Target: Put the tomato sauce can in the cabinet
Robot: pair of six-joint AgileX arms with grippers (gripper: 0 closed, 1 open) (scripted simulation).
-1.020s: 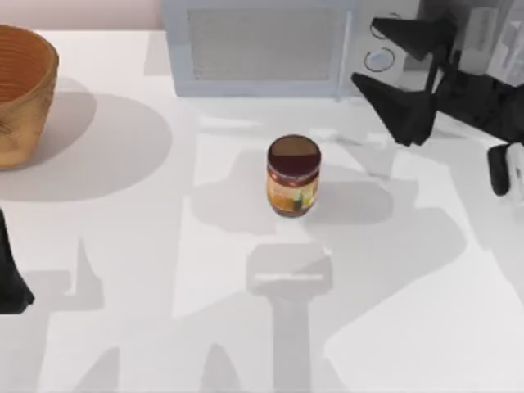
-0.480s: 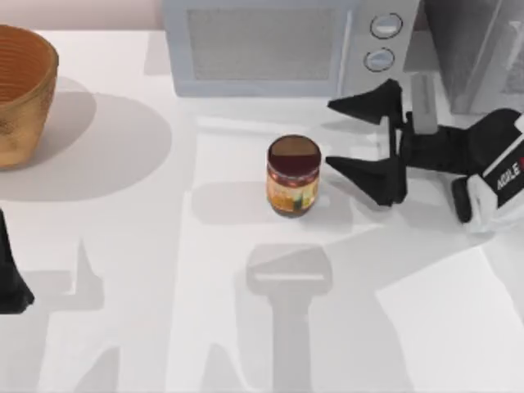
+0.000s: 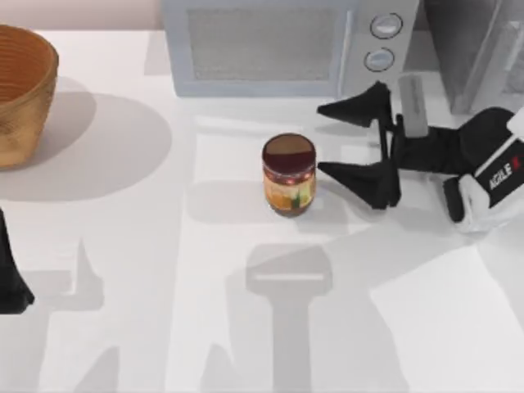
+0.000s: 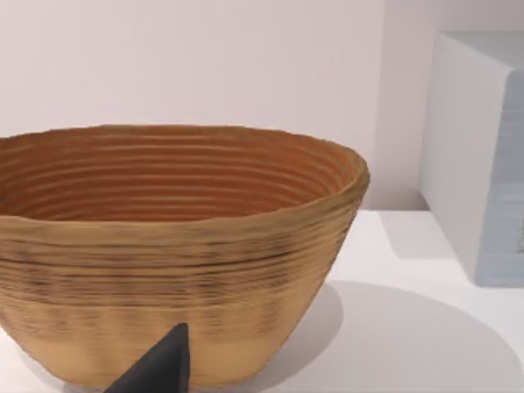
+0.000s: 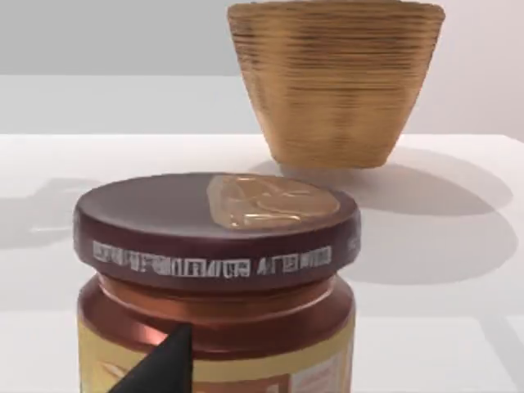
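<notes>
The tomato sauce can (image 3: 289, 175) stands upright near the middle of the white worktop (image 3: 164, 327), its dark maroon top facing up and its yellow-orange label wrapped around the side; it sits in front of the pale microwave (image 3: 270, 45), apart from it. Just to the can's right, the right end effector (image 3: 327, 139) lies low over the worktop with its two dark fingers spread wide — one fingertip points toward the microwave's lower edge, the other reaches close beside the can's right flank, though whether it touches cannot be told. Nothing is held between the fingers. In the right wrist view the can (image 5: 217, 270) looms close, its lid bearing a golden emblem and a band of pale lettering around the rim, with one dark fingertip (image 5: 160, 364) in front of it. Beyond the right arm, at the far right corner of the top view, stands the grey cabinet (image 3: 471, 49). A woven basket (image 3: 20, 94) rests at the far left of the worktop, well apart from the can — the left wrist view looks at its ribbed wall (image 4: 176, 270) from close by. The left end effector (image 3: 12, 274) is parked at the left edge of the worktop; whether its fingers are apart or together cannot be told.
</notes>
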